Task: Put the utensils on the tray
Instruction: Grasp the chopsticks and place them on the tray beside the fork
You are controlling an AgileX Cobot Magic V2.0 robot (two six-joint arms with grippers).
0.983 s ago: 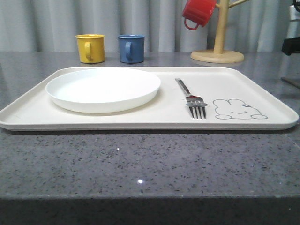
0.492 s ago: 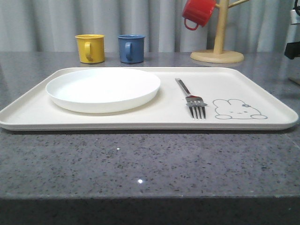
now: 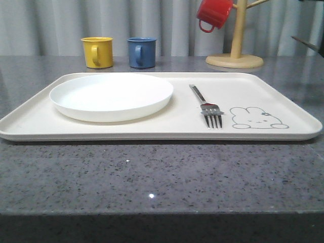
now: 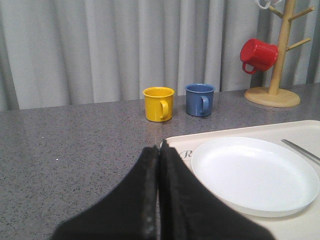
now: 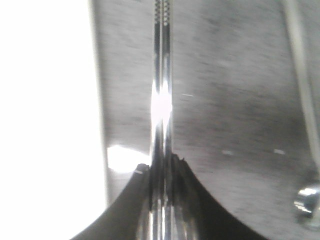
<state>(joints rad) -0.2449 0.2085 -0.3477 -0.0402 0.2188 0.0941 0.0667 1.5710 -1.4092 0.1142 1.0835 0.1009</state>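
The cream tray [image 3: 152, 132] with a bunny drawing lies on the grey counter. A steel fork [image 3: 206, 105] rests on it to the right of the round white plate [image 3: 111, 95], tines toward me. My right gripper [image 5: 161, 167] is shut on a pair of flat steel chopsticks [image 5: 162, 90], held over the counter beside a bright white edge. A thin dark tip [image 3: 305, 43] shows at the front view's upper right. Another slim steel utensil [image 5: 301, 85] with a rounded end, blurred, lies on the counter nearby. My left gripper [image 4: 159, 150] is shut and empty by the tray's [image 4: 300, 129] left corner.
A yellow mug [image 3: 97, 51] and a blue mug [image 3: 142, 52] stand behind the tray. A wooden mug tree [image 3: 236, 50] at the back right carries a red mug [image 3: 214, 13]. Grey curtains close the back.
The right arm's dark parts at the front view's right edge have risen out of sight; a thin dark tip now shows there. Fork, plate and tray have not moved.
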